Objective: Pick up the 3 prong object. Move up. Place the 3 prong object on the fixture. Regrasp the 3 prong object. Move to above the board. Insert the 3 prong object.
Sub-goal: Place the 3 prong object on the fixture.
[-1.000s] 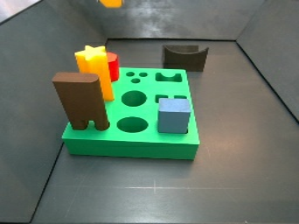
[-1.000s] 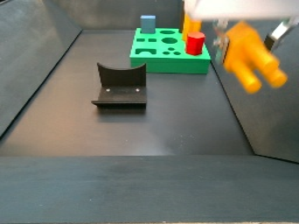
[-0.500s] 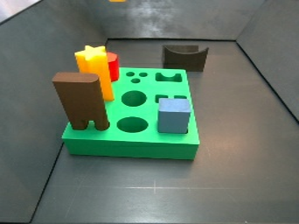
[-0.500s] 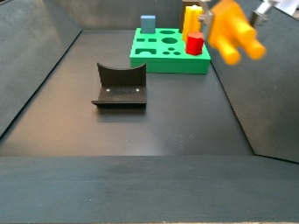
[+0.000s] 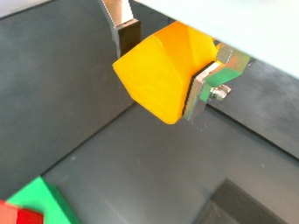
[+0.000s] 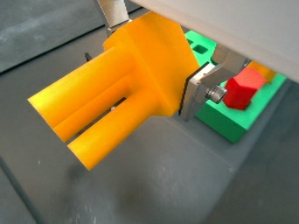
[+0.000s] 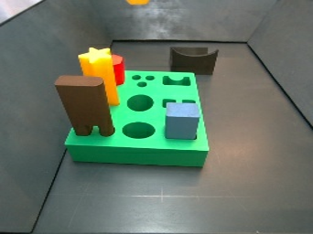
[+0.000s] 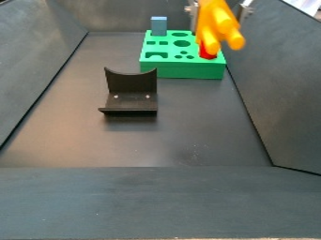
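– Where's the 3 prong object (image 6: 122, 92)?
– In the air, clamped in the pincer (image 6: 158, 66). In both wrist views a silver finger (image 5: 212, 77) sits flat against each side of the orange body, so it's clenched on the piece. In a side view the 3 prong object (image 8: 220, 24) hangs tilted above the far right part of the board (image 8: 183, 56), prongs pointing down and forward. In the other side view only an orange bit (image 7: 138, 3) shows at the top edge.

– The board?
– Green slab (image 7: 138, 123) on the dark floor (image 7: 244, 164). Yellow star-topped post (image 7: 98, 73) and red cylinder (image 7: 117, 69) stand at its far left, close but not touching. A tall brown arch block (image 7: 84, 106) stands at the near left corner, a blue cube (image 7: 181, 120) in a hole near right. Three small round holes (image 7: 143, 79) just beside the red cylinder are uncovered.

– Anything in the way?
– The red cylinder (image 6: 244, 87) shows close beside the finger in a wrist view, apart from it.

– Fixture?
– The fixture (image 8: 128, 92) stands alone on the floor, well apart from the board, notch up.
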